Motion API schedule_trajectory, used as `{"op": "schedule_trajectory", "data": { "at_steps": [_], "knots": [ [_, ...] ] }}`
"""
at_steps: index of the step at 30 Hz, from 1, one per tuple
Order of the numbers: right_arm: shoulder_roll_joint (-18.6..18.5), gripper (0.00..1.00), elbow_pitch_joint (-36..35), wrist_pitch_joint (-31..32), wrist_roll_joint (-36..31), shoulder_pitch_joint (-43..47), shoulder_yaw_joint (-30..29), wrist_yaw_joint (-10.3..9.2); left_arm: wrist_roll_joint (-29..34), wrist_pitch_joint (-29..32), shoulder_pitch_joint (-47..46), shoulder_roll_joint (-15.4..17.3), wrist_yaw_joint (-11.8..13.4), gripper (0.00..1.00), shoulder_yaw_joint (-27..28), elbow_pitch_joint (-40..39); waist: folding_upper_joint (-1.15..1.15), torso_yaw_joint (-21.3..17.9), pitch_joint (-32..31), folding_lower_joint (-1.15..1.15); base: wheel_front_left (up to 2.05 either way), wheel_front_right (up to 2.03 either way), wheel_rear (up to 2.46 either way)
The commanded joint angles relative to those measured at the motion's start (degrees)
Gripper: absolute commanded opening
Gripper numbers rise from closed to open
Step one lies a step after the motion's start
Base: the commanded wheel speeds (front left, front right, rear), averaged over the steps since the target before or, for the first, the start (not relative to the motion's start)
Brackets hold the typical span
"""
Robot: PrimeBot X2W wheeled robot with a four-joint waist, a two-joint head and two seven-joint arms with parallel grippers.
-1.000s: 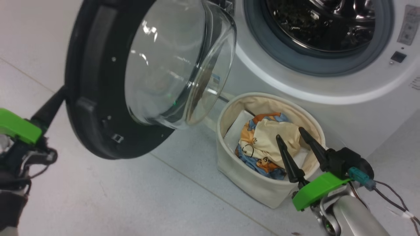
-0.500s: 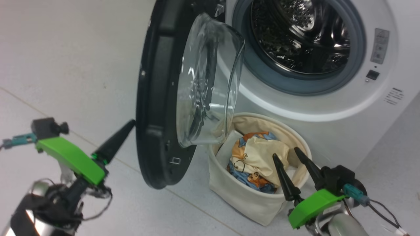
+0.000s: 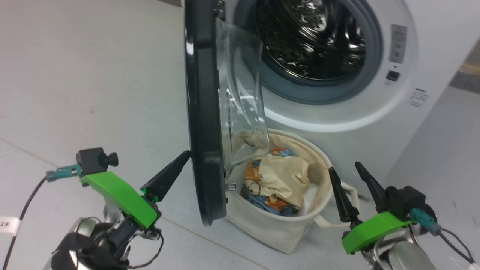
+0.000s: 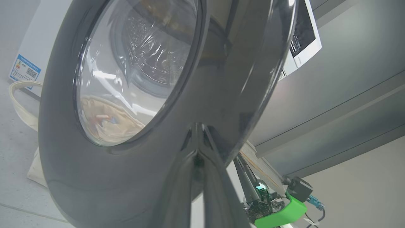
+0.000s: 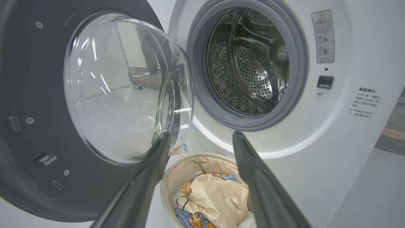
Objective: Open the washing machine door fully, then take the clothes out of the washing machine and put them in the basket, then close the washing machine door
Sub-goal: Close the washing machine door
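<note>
The washing machine door [image 3: 202, 112] stands half open, edge-on in the head view, its glass bowl [image 5: 120, 88] facing the empty drum [image 3: 311, 37] of the white washing machine [image 3: 337, 123]. My left gripper [image 3: 183, 155] is shut, and its tip presses on the door's glossy outer rim [image 4: 221, 79]. Just below the opening stands the cream basket [image 3: 277, 232] with the blue and cream-yellow clothes [image 3: 277, 176] in it. My right gripper [image 3: 345, 168] hangs open and empty to the right of the basket, its fingers [image 5: 158, 158] pointing at the opening.
A white folded sheet [image 3: 309, 197] lies under the clothes in the basket. The pale floor [image 3: 93, 75] spreads to the left of the door. A blue label [image 4: 23, 68] marks the machine's lower corner. The lock catch [image 5: 325, 81] sits right of the opening.
The door has swung from wide open toward the machine and now stands edge-on. My left gripper followed it rightward, tip on its outer rim. The head camera shifted too; the right gripper stayed open.
</note>
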Motion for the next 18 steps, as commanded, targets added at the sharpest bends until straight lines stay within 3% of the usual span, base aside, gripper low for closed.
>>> {"op": "schedule_trajectory", "data": {
  "at_steps": [1, 18],
  "knots": [
    [0.4, 1.0, -2.3, -0.7, -0.5, -2.4, 0.9, 0.42, 0.4, -0.9, -4.3, 0.2, -0.4, 0.0, 1.9, -1.4, 0.0, -2.3, 1.2, 0.0, 0.0, 0.0, 0.0],
    [2.3, 1.0, -3.4, -0.7, -1.5, -5.4, 0.5, 0.42, -0.7, -3.3, -10.8, -0.8, -0.4, 0.0, -2.3, 1.9, 0.0, -17.8, 6.9, 0.0, 0.0, 0.0, 0.0]
  ]
}}
